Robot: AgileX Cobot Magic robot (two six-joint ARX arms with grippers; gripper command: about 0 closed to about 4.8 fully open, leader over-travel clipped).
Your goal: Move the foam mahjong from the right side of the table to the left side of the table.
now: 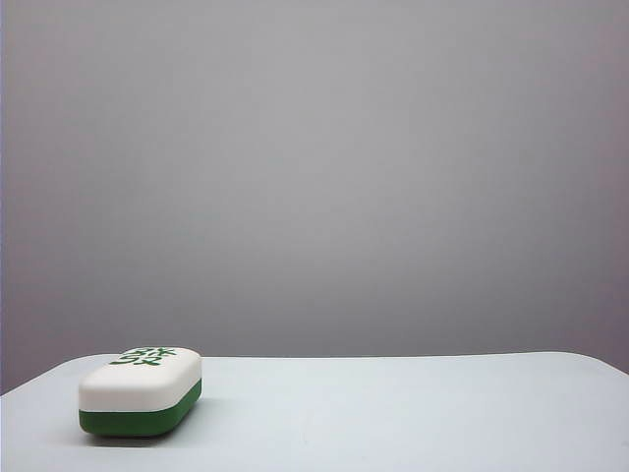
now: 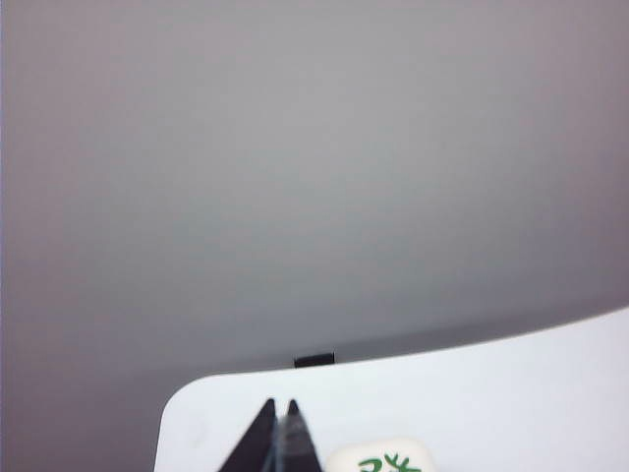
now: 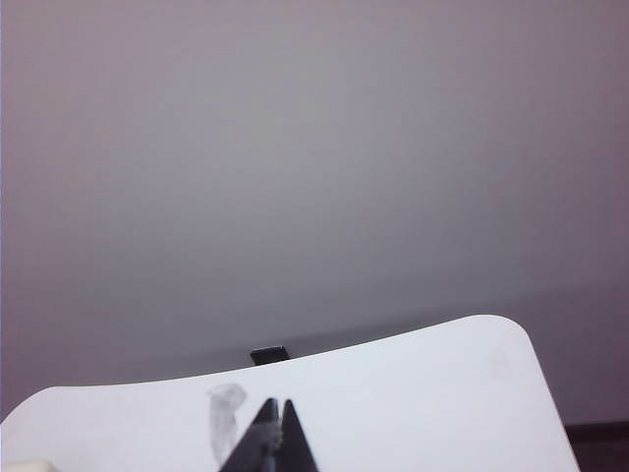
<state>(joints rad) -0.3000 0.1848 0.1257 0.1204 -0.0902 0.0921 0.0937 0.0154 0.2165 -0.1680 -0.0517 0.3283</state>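
Left fingers clear of foam mahjong

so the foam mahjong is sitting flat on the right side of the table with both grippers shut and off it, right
Not quite: the exterior view shows the foam mahjong flat on the left side of the table. The rest holds: the left gripper and right gripper are shut and clear of it.

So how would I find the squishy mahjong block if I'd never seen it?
Look at the white table, then go to its left side in the exterior view. The foam mahjong lies flat there, alone, apart from both grippers. It is white on top with a dark green base and a green Chinese character printed on it.
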